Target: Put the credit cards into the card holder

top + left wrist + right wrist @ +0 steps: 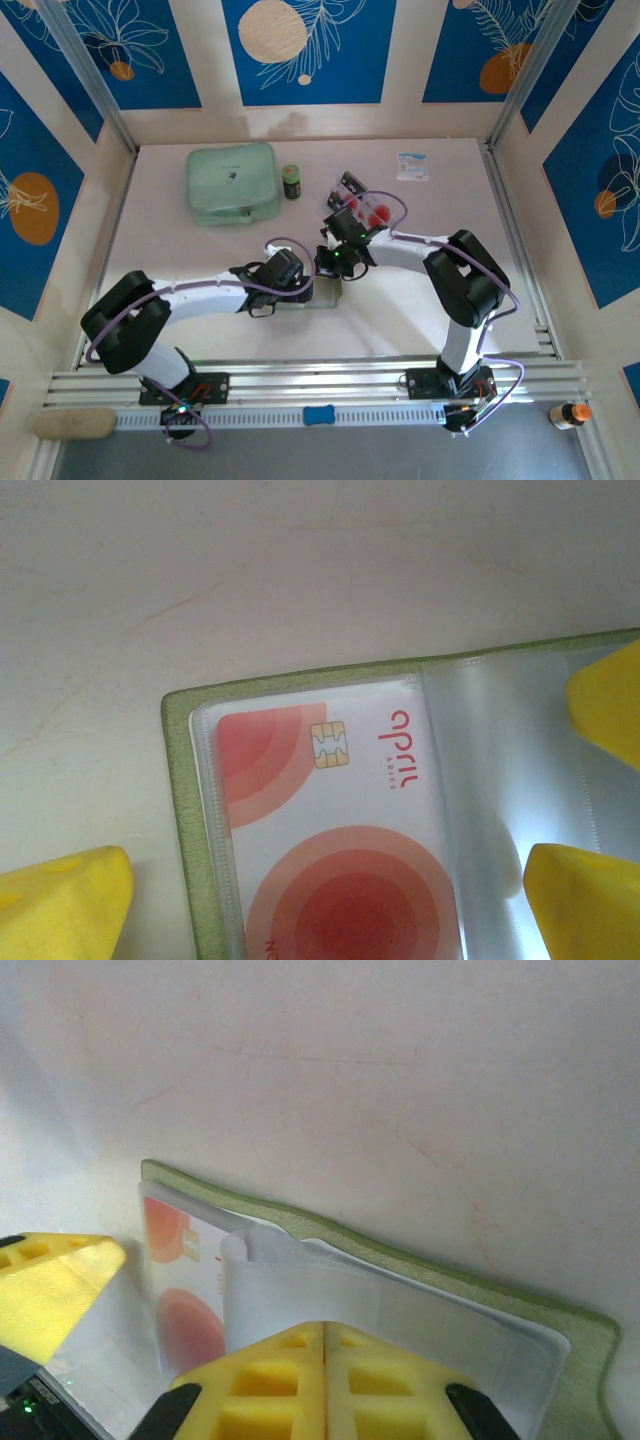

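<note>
The pale worktop [170, 240] carries a large mint-green zip case [230, 183] toward its far left corner; the olive-green fold-over card holder [185, 810] lies opened flat near the middle, a little toward the near edge, beneath both arms; the left arm's yellow fingers [60, 900] are spread wide over it and grasp nothing; the right arm's yellow fingers [290, 1380] are clenched tip to tip, and a raised leaf of clear sleeve runs up to them, seemingly nipped between; one white credit card with red circles [330, 840] sits inside the sleeve at the holder's corner; more red-circled cards [368, 210] lie in a clear plastic tray [348, 185] toward the far edge, right of centre; I judge the cards light, stiff and slick, best pinched by a short edge, while the holder is floppy and its sleeves thin, so a leaf wants a gentle hold near its open lip
</note>
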Tool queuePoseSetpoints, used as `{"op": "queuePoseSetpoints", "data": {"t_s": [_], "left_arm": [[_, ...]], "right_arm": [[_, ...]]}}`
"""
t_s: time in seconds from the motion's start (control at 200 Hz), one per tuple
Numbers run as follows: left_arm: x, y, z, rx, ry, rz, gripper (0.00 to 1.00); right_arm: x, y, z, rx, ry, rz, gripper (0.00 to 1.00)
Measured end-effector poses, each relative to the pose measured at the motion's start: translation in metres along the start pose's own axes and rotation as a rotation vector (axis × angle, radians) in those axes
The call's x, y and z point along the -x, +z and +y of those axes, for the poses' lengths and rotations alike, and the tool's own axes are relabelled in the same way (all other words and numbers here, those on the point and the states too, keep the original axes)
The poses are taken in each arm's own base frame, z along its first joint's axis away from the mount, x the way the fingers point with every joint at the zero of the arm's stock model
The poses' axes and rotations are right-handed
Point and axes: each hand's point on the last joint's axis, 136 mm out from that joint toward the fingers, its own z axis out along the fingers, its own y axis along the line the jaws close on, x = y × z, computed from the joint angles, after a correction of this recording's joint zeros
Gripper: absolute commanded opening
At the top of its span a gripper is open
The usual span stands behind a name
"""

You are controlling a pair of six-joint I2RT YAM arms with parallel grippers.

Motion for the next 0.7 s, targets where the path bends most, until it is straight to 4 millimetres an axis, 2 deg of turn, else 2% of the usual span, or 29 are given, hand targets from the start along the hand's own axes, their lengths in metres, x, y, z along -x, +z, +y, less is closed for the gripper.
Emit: {"op": "queuePoseSetpoints", "data": {"t_s": [0.06,0.155,0.295,0.7], "left_arm": [[-0.001,0.000,0.001,0.002,0.000,0.000,1.00],[-0.001,0.000,0.003,0.010,0.000,-0.002,1.00],[-0.001,0.000,0.004,0.015,-0.009,-0.007,1.00],[0.002,-0.005,0.006,0.014,-0.020,-0.024,1.00]], "right_arm": [[0.000,-0.004,-0.002,0.001,0.007,-0.009,0.25],[-0.001,-0.007,-0.006,-0.002,0.026,-0.014,0.30],[-0.004,-0.006,-0.010,-0.006,0.043,-0.008,0.31],[-0.004,0.006,-0.002,0.057,0.062,0.013,0.31]]}}
